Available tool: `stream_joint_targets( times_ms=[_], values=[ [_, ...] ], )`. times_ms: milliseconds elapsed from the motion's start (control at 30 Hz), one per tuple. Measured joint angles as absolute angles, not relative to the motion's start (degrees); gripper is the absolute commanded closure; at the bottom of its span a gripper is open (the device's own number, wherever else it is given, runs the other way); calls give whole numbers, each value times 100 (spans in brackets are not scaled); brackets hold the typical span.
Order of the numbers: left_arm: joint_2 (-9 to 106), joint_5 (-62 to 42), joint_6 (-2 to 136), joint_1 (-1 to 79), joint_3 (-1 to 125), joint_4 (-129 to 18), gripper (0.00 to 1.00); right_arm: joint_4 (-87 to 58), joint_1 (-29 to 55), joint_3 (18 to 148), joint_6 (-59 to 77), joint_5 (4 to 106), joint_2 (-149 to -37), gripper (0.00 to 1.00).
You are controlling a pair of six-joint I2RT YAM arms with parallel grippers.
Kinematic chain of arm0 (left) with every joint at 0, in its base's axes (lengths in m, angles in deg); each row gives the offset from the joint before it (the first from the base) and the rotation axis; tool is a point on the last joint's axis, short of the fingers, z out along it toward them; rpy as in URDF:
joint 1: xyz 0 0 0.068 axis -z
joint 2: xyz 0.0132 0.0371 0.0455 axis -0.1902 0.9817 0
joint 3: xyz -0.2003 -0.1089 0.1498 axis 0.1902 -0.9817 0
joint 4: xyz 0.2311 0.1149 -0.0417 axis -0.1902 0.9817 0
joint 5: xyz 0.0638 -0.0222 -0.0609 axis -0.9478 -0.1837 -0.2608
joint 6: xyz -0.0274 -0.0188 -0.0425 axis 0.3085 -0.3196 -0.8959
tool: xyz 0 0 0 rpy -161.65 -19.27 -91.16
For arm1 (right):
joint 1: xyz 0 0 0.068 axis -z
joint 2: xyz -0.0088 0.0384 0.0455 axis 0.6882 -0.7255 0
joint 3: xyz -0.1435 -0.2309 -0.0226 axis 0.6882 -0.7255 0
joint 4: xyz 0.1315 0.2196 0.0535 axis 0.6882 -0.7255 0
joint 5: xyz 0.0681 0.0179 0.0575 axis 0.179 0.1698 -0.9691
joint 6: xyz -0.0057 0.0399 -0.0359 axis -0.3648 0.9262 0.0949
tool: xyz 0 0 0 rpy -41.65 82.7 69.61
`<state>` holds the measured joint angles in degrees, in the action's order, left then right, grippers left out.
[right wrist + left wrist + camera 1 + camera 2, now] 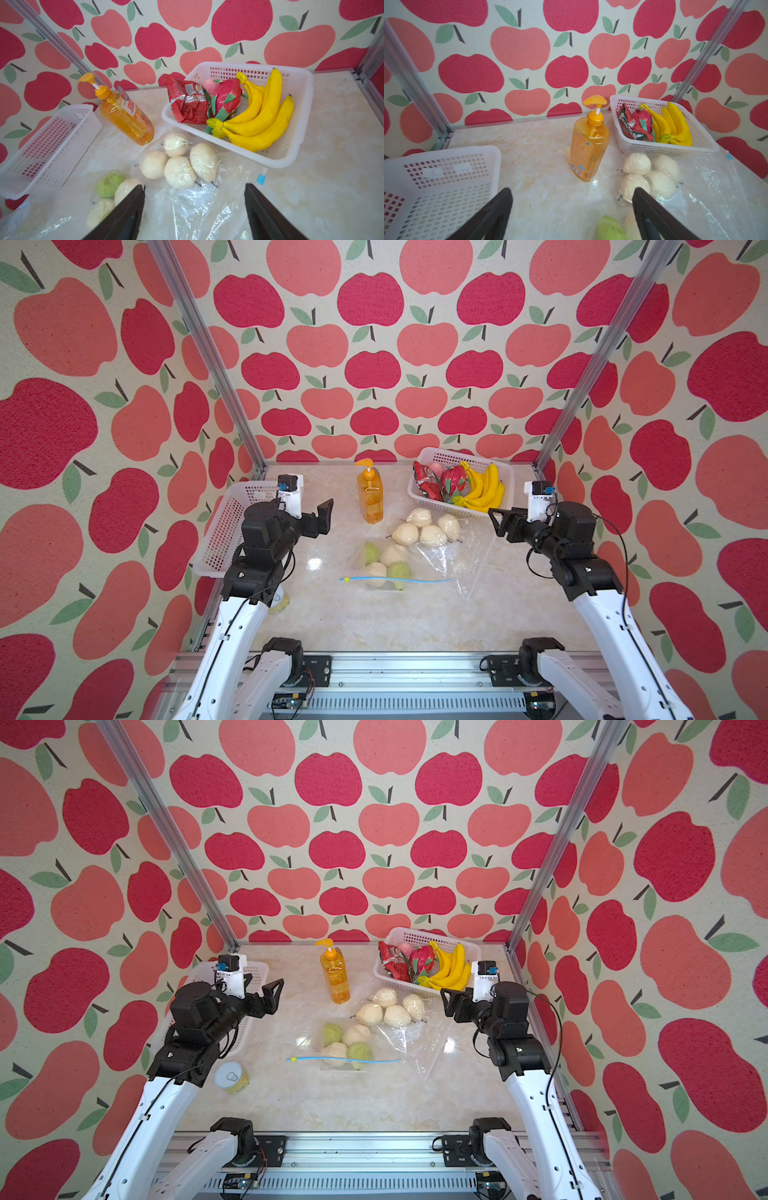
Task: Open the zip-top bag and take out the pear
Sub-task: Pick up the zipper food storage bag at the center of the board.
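Left pincer (323, 515) and right pincer (500, 523) hang wide, empty, well apart; bags (384, 568) between, open desk (374, 624) nearer.

Bags (446, 562) two, baskets (226, 531) two, bottle (370, 499) one.

Left arm: your left arm (232, 626) rises behind its gripper, bent at the elbow.
Left gripper: the left gripper (324, 512) hangs in the air, aimed forward and inward. Its jaws are wide apart with nothing between them.
Left fingers: the dark left fingers (500, 207) are splayed in your wrist view.
Right arm: your right arm (602, 622) mirrors it, elbow behind its gripper.
Right gripper: the right gripper (498, 522) also hangs in the air, aimed inward. Its jaws are apart and empty.
Right fingers: the right fingers (133, 207) show a clear gap.
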<state>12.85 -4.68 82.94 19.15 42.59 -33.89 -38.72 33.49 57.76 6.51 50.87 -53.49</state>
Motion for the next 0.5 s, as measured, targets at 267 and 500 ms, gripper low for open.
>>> stream_joint_targets(
  times_ms=[267,500],
  values=[
    [1182,1740,10051,2381,4902,-1780,10,-4941,2584,5840,695,4120,-5238,25],
    [1147,3211,11933,2969,5586,-735,11,-5139,2461,6012,533,3799,-4976,24]
  ],
)
